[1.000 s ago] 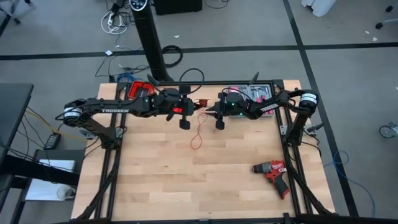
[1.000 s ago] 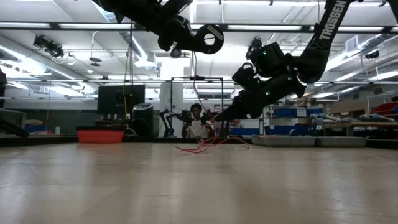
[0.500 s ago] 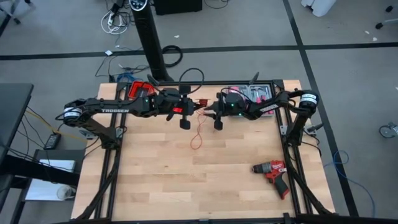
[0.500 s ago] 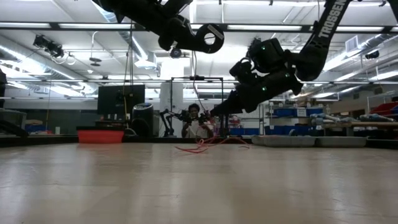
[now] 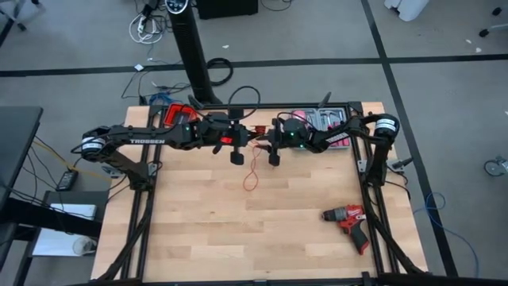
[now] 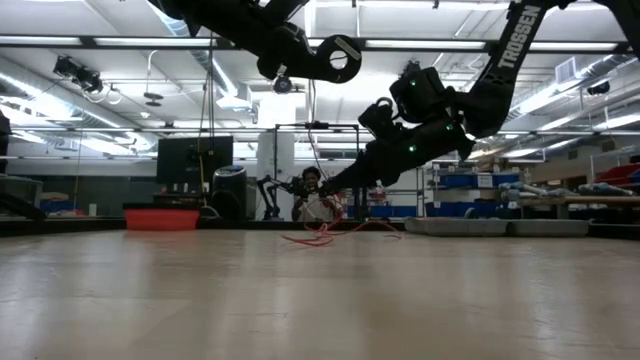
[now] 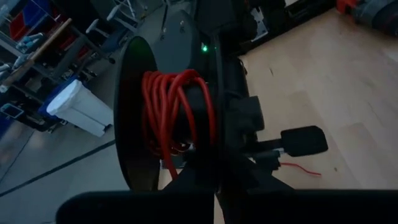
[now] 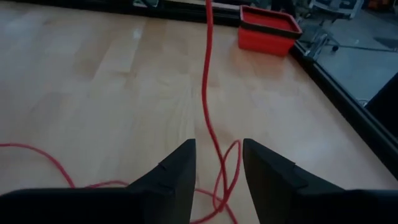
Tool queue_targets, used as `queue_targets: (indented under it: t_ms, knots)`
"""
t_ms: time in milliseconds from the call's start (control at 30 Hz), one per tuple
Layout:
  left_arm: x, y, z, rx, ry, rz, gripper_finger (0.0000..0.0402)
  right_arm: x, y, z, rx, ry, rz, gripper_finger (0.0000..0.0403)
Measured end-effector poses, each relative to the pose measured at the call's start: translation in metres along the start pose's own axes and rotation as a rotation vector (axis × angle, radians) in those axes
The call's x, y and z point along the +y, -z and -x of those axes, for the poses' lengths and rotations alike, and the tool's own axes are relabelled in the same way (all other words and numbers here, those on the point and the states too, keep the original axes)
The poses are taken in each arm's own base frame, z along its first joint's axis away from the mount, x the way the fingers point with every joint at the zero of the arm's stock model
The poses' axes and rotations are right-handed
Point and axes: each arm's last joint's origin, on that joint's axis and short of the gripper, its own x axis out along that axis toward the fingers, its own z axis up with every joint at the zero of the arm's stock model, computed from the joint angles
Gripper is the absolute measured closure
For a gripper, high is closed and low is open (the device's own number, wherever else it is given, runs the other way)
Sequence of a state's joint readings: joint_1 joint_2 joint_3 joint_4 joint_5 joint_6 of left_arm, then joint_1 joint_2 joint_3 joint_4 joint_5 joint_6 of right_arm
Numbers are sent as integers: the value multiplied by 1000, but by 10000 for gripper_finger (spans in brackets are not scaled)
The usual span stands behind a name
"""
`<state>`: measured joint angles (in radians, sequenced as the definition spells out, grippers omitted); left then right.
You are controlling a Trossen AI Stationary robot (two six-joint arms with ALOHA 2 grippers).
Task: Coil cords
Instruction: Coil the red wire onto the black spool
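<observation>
Right pincer [image 5: 268, 143] slid leftward since a second ago, fingers parted around the hanging red cord [image 8: 207, 93]. Left pincer [image 5: 236, 143] unmoved, wound with red loops [image 7: 177, 112], fingers shut. Slack cord lying looped on the surface [image 5: 198, 214].

High view straight down; low view level across table [image 6: 300, 300]; wrists close; all share cord [image 5: 252, 171].

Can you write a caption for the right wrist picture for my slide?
Open right gripper hovers above the wooden table, a thin red cord running between its fingers, red tray beyond.
</observation>
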<state>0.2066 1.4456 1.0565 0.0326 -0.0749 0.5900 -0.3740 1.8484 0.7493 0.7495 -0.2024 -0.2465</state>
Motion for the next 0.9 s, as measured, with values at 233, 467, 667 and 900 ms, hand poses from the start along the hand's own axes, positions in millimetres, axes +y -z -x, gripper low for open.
queue_targets:
  t_ms: [233, 467, 667, 900]
  knots:
    - [0, 0, 0, -1, 0, -1, 396, -1, -2, 0, -23, 6, -1, 271]
    - [0, -1, 0, -7, -5, -1, 396, -1, -3, 0, -33, 8, 5, 271]
    - [1, -1, 0, -7, -5, -1, 396, 1, -6, 0, -58, 10, 8, 271]
    - [1, -2, 0, -21, -14, 0, 396, 1, -7, -1, -57, 32, 12, 271]
